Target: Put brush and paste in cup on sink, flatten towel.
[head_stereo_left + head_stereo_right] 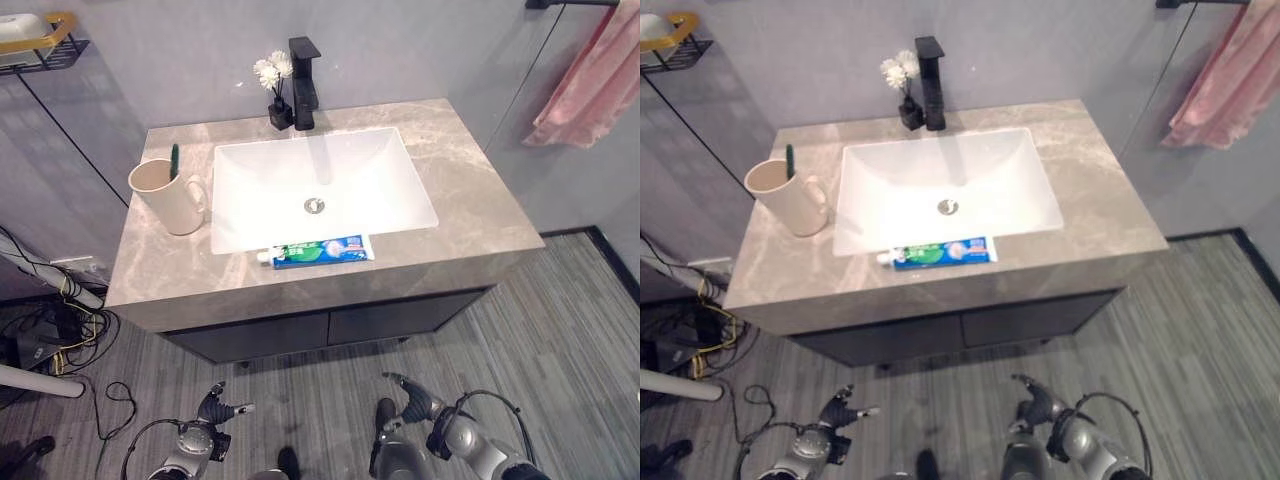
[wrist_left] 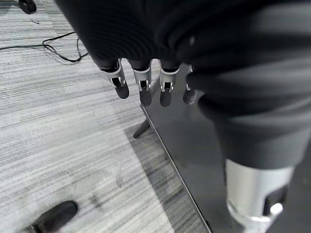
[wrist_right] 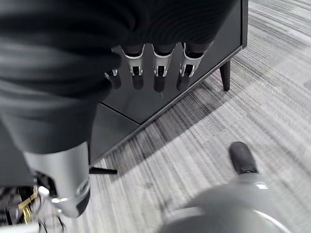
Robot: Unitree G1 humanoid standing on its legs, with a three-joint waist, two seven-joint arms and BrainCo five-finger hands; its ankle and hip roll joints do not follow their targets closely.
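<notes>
Both hands, left (image 1: 213, 408) and right (image 1: 412, 400), hung empty with relaxed fingers below the blue-green toothpaste tube (image 1: 318, 251) on the grey marble counter (image 1: 470, 200).

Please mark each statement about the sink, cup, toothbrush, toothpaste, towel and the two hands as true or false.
1. The toothbrush stands in the cup. True.
2. The toothpaste is already inside the cup. False: it lies flat on the counter, along the front edge of the basin.
3. The cup stands to the right of the basin. False: it stands on the left side of the counter.
4. The pink towel hangs on a rail on the wall at the right. True.
5. The right hand holds the toothpaste. False: both it and the left hand are low before the cabinet, holding nothing, fingers relaxed.
</notes>
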